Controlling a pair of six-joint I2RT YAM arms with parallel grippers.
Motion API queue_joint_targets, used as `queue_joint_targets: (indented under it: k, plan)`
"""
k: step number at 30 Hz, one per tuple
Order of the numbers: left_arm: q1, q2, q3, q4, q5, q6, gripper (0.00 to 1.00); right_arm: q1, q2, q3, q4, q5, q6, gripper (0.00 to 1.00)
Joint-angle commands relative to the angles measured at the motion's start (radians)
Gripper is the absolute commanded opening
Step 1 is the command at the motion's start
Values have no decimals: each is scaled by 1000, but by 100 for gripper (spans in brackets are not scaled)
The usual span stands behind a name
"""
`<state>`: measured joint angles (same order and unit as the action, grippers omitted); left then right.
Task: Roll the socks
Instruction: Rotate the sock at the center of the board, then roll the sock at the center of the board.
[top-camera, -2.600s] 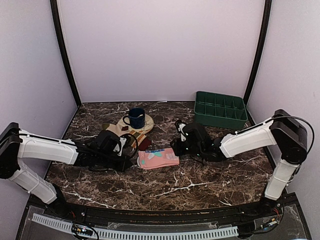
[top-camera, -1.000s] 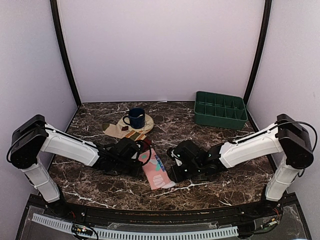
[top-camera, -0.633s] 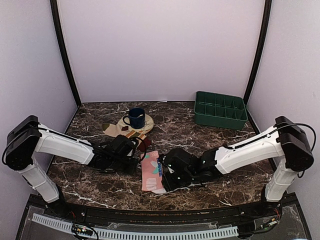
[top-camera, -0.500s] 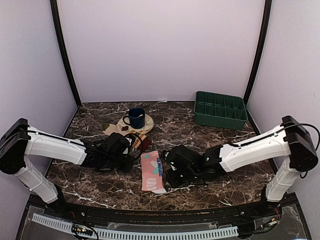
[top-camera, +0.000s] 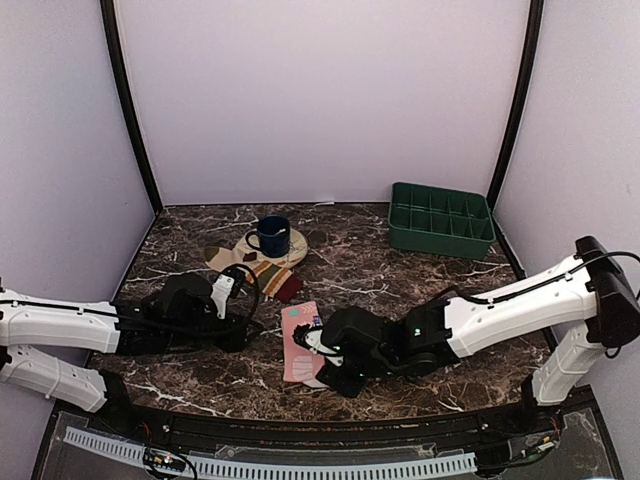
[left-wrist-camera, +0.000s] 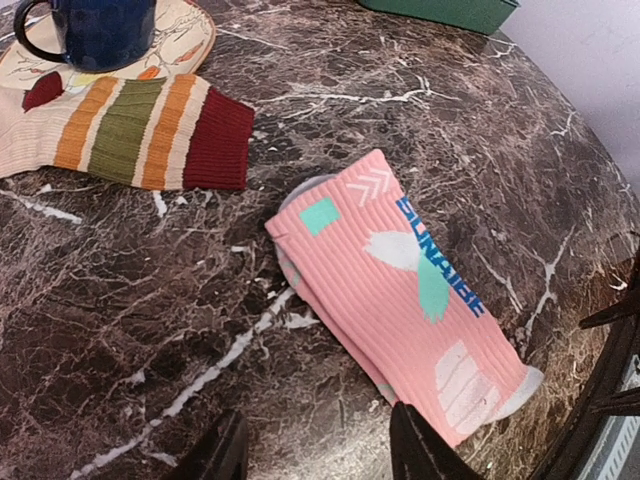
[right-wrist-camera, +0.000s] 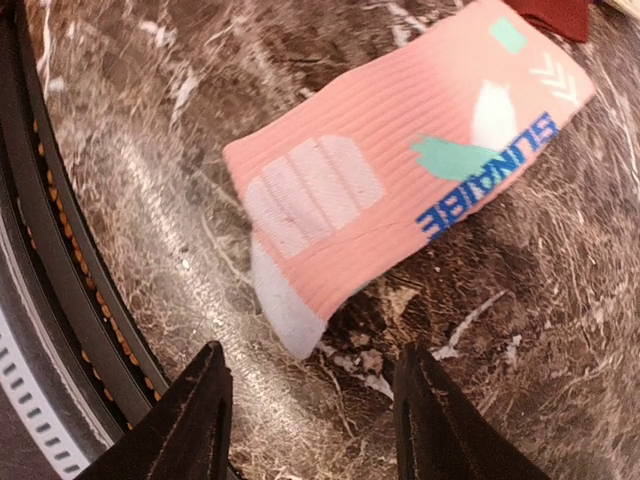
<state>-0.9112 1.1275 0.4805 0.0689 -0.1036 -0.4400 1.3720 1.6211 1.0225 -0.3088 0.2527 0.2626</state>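
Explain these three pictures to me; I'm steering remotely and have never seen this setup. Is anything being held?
These are two robot arms bolted at the near edge of a marble table. The wide picture looks down from above and behind them; the other two come from a camera on each wrist, so the dark prongs at the bottom are that arm's own fingers. The left gripper and right gripper are both open and hold nothing. Between them a pink sock lies flat. Further back are a striped sock, a blue mug on a coaster, and a green tray.
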Motion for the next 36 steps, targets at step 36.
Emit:
queue_joint_targets:
  k: [36]
  plan:
    - [-22,-124,-120,126,5,30,49,92,238,40,49,131,-460,35]
